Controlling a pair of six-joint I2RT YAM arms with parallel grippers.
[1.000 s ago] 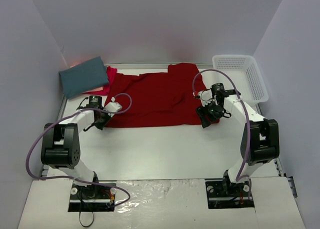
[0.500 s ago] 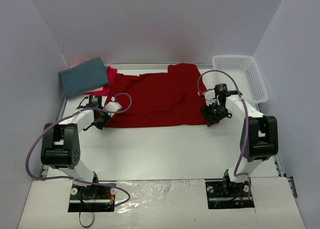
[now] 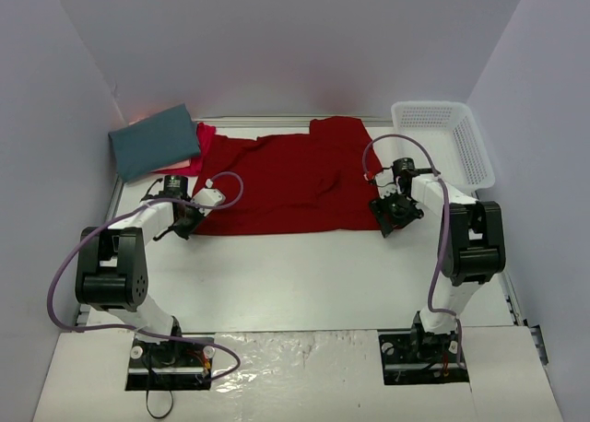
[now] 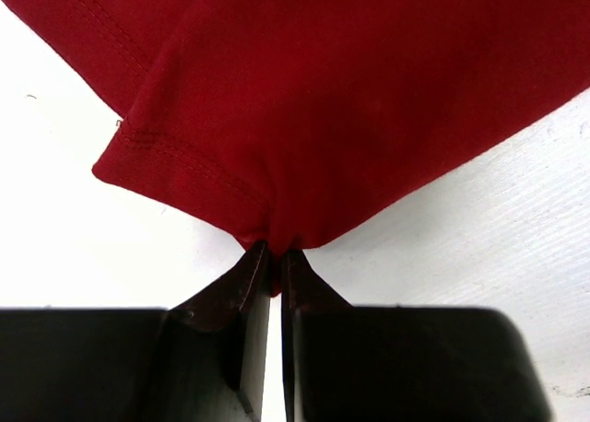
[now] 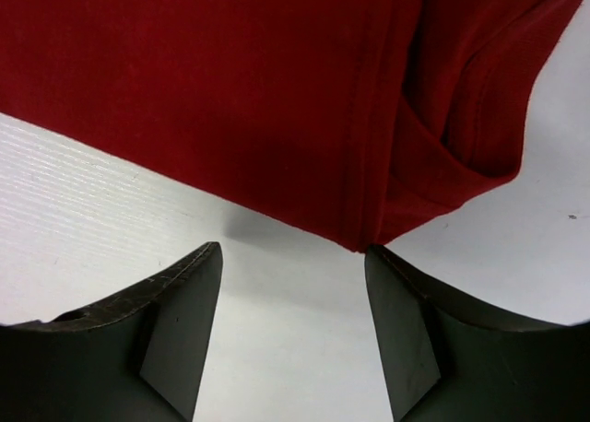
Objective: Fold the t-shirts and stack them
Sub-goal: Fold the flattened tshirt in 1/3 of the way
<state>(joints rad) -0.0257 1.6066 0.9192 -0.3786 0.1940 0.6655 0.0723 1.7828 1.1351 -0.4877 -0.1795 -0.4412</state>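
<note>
A deep red t-shirt (image 3: 286, 182) lies spread flat across the back half of the table. My left gripper (image 3: 191, 221) is shut on its near left corner (image 4: 267, 210), the cloth pinched between the fingertips (image 4: 249, 265). My right gripper (image 3: 385, 221) stands open just short of the near right corner (image 5: 364, 228), with only bare table between its fingers. A folded slate-teal t-shirt (image 3: 154, 141) lies at the back left on top of a pinkish-red t-shirt (image 3: 205, 138), of which only an edge shows.
A white mesh basket (image 3: 444, 141) stands at the back right against the wall. Grey walls close in the table on the left, back and right. Bare white table (image 3: 304, 275) stretches from the shirt's near hem to the arm bases.
The right gripper has moved a little to the right, up to the shirt's near right corner. The left gripper has stayed put, pinching its corner.
</note>
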